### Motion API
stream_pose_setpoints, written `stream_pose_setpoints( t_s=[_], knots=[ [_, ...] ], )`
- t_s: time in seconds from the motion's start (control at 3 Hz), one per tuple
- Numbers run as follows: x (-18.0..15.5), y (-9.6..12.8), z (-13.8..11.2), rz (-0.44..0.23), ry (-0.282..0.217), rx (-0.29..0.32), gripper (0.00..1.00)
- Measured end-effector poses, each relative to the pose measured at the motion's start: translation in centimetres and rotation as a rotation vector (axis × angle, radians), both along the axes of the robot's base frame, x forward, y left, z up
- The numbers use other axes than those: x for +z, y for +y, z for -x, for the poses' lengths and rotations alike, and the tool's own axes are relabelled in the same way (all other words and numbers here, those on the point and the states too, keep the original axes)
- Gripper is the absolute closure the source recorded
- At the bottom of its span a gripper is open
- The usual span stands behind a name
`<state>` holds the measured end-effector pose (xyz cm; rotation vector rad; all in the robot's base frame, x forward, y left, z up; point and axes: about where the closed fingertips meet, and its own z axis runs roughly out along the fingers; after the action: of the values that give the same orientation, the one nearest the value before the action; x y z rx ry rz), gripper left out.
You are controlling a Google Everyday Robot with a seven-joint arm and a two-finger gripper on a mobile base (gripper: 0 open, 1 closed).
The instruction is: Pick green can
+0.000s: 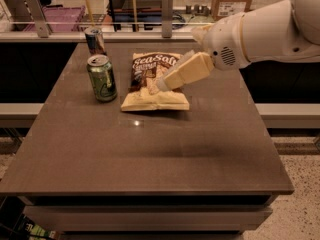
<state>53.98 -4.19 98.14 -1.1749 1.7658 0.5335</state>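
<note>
The green can (101,77) stands upright on the left part of the brown table (150,149), its silver top with pull tab showing. My gripper (162,85) reaches in from the right on a white arm and hovers over the chip bag, to the right of the can and apart from it. It holds nothing that I can see.
A slimmer dark blue-and-silver can (94,40) stands just behind the green can. A Sea Salt chip bag (154,82) lies flat right of the green can. A glass rail (125,29) runs along the table's far edge. Boxes and crates sit beyond it.
</note>
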Motion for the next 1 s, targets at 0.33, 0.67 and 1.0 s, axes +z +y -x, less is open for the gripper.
stream_pose_setpoints(
  t_s=[0.33,0.67,1.0],
  knots=[
    [-0.9,3.0,-0.9,-0.024,-0.021,0.039,0.00],
    [-1.9,5.5,-1.9,-0.061,-0.032,0.069,0.00],
    [-3.2,7.2,-2.7,-0.107,-0.028,0.070,0.00]
  ],
)
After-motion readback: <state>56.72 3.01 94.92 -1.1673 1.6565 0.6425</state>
